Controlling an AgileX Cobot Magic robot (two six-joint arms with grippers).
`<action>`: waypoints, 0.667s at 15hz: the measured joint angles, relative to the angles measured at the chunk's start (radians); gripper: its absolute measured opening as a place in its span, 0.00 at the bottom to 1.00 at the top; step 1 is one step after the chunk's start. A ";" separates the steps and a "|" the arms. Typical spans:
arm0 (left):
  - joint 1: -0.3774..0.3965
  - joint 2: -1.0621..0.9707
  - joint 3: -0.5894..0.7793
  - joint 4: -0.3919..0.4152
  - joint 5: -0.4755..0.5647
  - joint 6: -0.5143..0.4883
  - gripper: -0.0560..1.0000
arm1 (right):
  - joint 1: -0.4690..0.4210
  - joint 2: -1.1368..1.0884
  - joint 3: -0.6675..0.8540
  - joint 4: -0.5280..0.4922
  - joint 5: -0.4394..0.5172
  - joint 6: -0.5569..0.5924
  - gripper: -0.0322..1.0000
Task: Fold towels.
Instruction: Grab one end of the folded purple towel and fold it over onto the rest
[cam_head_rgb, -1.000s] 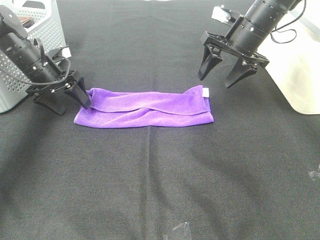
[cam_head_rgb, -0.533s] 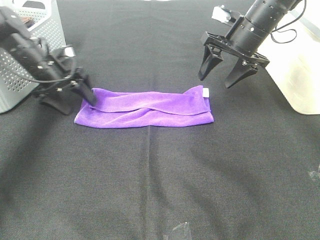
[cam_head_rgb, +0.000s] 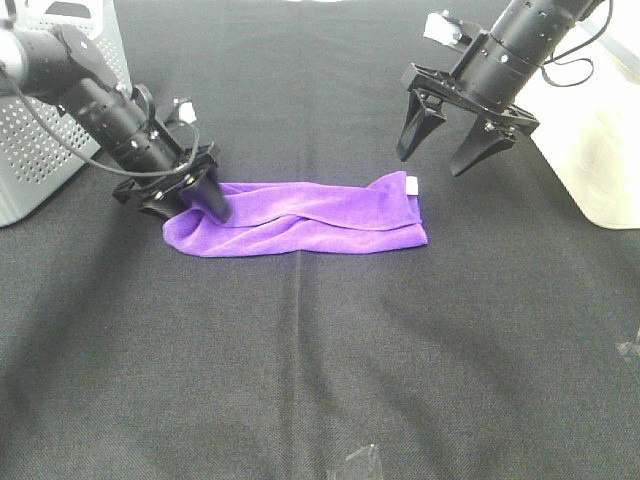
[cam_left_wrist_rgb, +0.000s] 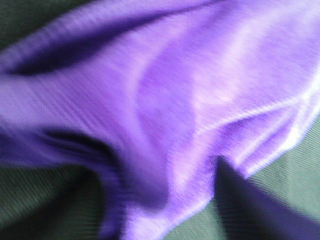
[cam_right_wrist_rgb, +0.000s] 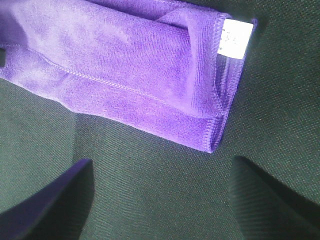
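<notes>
The left gripper (cam_head_rgb: 192, 203), fingers still closing on the left end of the bright purple microfiber towel (cam_head_rgb: 320, 215) lying half-folded on the black counter (cam_head_rgb: 320, 360), has pushed that end rightward, bunching it, while the right gripper (cam_head_rgb: 430, 163) hovers spread-fingered above the tagged end.

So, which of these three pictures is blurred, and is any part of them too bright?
Left wrist view: heavily blurred; the purple towel fills most of it as smeared folds. Right wrist view: sharp; the stitching and the white tag read clearly. Exterior high view: mostly clear, but the pale container at the right edge is washed out.
</notes>
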 joint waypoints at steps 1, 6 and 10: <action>-0.002 0.005 -0.010 0.012 -0.002 -0.001 0.33 | 0.000 0.000 0.000 0.000 0.000 -0.001 0.72; -0.008 0.033 -0.102 0.092 0.056 -0.004 0.09 | 0.000 0.000 0.000 0.000 0.000 0.004 0.72; 0.046 -0.008 -0.121 0.250 0.060 -0.051 0.09 | 0.000 -0.026 0.000 -0.018 0.000 0.022 0.72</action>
